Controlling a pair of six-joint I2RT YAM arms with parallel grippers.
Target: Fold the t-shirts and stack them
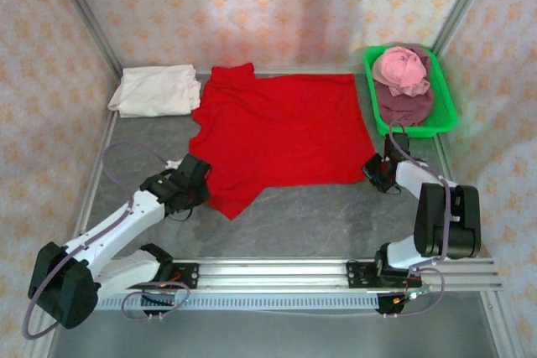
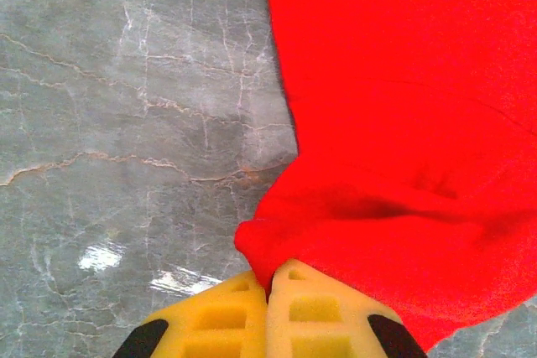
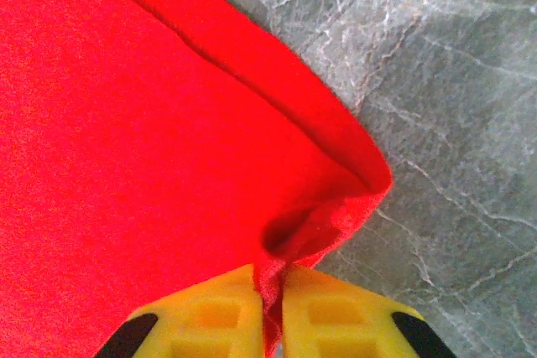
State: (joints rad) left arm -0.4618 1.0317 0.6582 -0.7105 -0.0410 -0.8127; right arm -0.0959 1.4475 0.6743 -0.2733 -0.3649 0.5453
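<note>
A bright red t-shirt (image 1: 281,136) lies spread flat across the middle of the grey tabletop (image 1: 319,215), with both arms gripping its near edge. The left fingers (image 1: 201,192) are pressed together on the near-left edge, beside what looks like a sleeve. The right fingers (image 1: 373,168) are pinched shut on the near-right corner. A folded cream-white t-shirt (image 1: 155,90) sits at far left, just beside the red one. At far right, a pink t-shirt (image 1: 401,69) is bundled on top of a maroon t-shirt (image 1: 407,105) in the green tray (image 1: 445,123).

The cloth looks light, soft and limp and would likely sag and crease wherever it is unsupported. Paired holds along one edge should therefore suit a fold better than a grab mid-panel, though so thin a pinch could slip under a hard pull.

The overhead view gives the whole layout and the garment's outline but hides the contact itself. The left wrist view shows the left fingers (image 2: 247,308) closed on a bunched fold of red, and the right wrist view shows the right fingers (image 3: 243,299) clamping a narrow tuck, the corner curled above the marbled surface
</note>
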